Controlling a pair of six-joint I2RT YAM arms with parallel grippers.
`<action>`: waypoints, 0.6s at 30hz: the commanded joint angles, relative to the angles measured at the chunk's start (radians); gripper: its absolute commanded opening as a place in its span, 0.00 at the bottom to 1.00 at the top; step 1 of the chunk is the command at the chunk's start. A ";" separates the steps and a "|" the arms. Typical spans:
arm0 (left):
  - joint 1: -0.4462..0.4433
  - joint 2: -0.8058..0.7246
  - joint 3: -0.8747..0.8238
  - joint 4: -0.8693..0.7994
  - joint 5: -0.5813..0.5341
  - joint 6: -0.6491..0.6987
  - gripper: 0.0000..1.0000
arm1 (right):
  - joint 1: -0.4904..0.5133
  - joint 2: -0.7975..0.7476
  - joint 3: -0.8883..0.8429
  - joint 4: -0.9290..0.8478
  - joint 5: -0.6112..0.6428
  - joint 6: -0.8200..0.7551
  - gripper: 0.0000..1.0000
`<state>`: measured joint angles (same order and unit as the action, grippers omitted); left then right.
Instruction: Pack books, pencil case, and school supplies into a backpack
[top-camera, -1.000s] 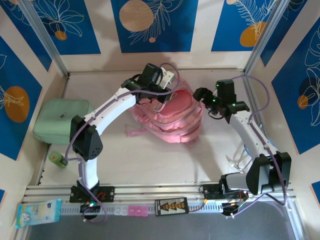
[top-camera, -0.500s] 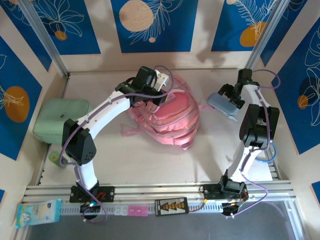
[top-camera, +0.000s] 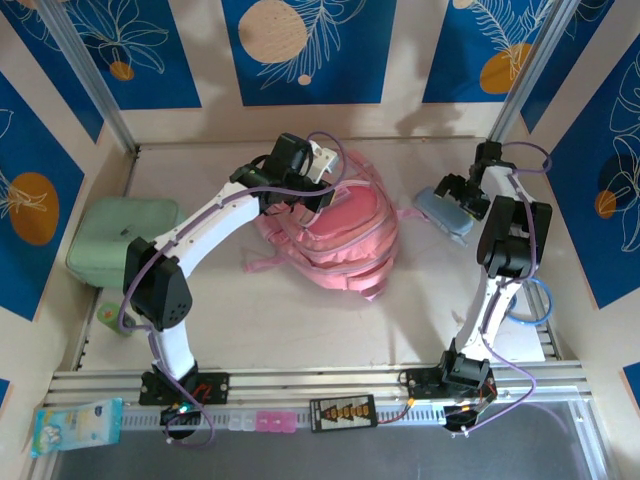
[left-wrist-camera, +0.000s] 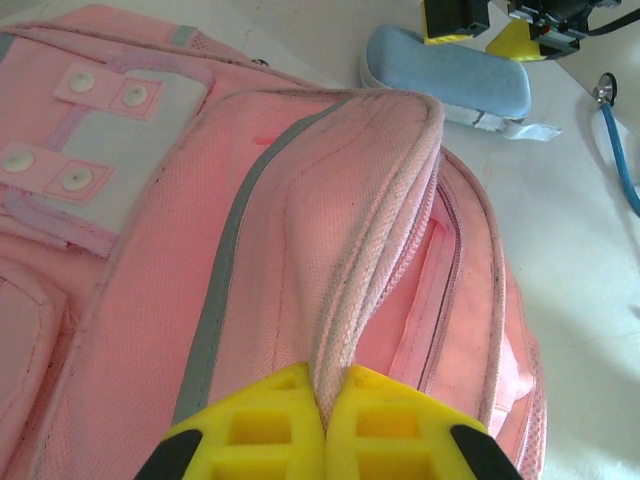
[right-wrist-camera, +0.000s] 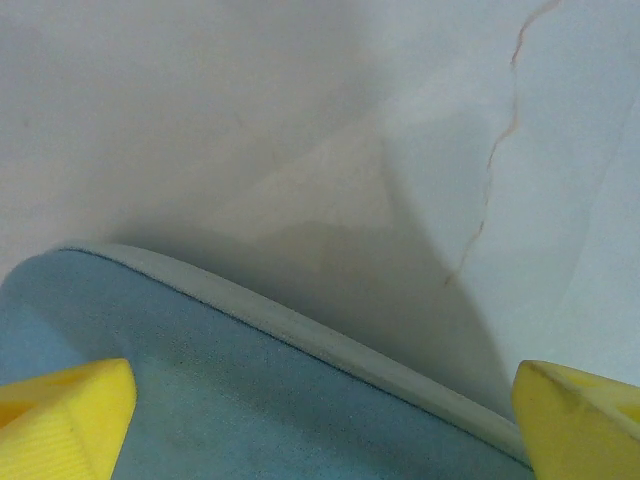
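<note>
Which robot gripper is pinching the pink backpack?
The left gripper: it is shut on a fold of the backpack fabric. The right gripper is wide open over the pale blue pencil case instead.

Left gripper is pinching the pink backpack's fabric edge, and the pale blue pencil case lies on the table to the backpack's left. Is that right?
Not quite. The top external view shows the pencil case on the table to the right of the backpack, not the left. The rest holds: the left gripper is pinching the backpack's fabric edge.
</note>
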<state>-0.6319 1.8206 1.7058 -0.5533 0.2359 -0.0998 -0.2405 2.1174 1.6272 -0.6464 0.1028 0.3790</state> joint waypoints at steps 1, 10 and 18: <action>0.019 -0.055 -0.004 0.052 0.029 -0.014 0.00 | 0.003 -0.094 -0.100 -0.042 -0.114 0.028 0.92; 0.025 -0.024 -0.002 0.061 0.068 -0.032 0.00 | 0.027 -0.191 -0.270 0.015 -0.282 -0.021 0.69; 0.026 -0.021 -0.007 0.061 0.075 -0.036 0.00 | 0.029 -0.186 -0.311 -0.040 -0.326 -0.102 0.70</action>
<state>-0.6216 1.8206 1.7008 -0.5430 0.2703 -0.1120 -0.2157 1.9343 1.3529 -0.6441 -0.1600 0.3168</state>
